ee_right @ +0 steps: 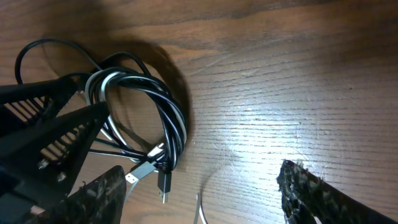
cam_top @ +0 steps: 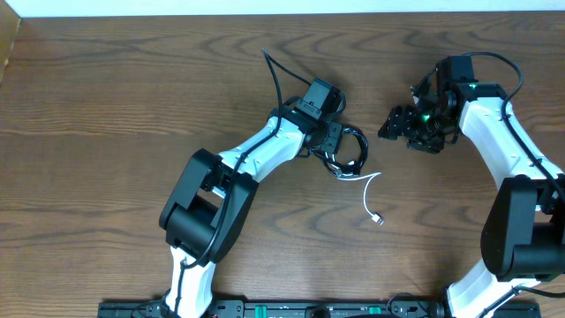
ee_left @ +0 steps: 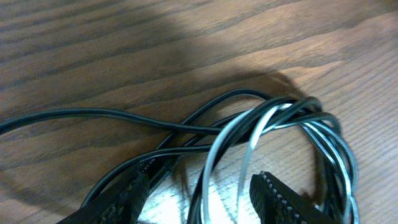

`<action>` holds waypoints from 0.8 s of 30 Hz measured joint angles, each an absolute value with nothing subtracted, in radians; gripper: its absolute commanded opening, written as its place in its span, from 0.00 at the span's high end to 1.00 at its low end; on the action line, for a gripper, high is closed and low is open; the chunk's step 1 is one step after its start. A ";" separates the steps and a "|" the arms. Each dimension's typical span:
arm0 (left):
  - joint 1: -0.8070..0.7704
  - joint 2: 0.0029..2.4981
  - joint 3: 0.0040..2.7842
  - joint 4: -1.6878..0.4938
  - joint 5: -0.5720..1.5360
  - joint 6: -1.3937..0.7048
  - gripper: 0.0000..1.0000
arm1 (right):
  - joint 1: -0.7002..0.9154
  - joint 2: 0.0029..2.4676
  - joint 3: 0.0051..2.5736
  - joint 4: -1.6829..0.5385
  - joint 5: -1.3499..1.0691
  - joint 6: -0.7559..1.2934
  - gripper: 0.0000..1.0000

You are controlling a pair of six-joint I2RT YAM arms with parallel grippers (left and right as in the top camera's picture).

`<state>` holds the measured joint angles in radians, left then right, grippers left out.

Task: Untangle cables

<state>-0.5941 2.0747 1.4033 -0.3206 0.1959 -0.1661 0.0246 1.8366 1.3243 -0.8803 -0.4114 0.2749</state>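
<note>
left jaws (cut off below) straddle the tangled cables (ee_left: 283, 109).

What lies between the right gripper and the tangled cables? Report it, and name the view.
Overhead view: only bare tabletop between the right gripper and the cables; the white cable's loose end trails beside that stretch.

Both arms are white shells between bulky black joints. The left arm (cam_top: 256, 152) ends in a black left hand (cam_top: 342, 152) topped by a boxy black block, and a thin black left wire (cam_top: 275, 75) loops off its wrist. The right arm (cam_top: 499, 132) carries a black right wire (cam_top: 508, 64), and a green light (cam_top: 427, 116) glows on the black right hand (cam_top: 393, 124). The fingers (ee_left: 283, 200) are black, with ridged inner faces.
</note>
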 measured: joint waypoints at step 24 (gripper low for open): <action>-0.662 2.082 1.403 -0.334 0.112 -0.156 0.75 | 0.025 1.837 1.324 -0.897 -0.411 0.241 0.24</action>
<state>-0.6617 2.0819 1.4033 -0.3340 0.1123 -0.1562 0.0246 1.8366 1.3243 -0.8970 -0.4114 0.2409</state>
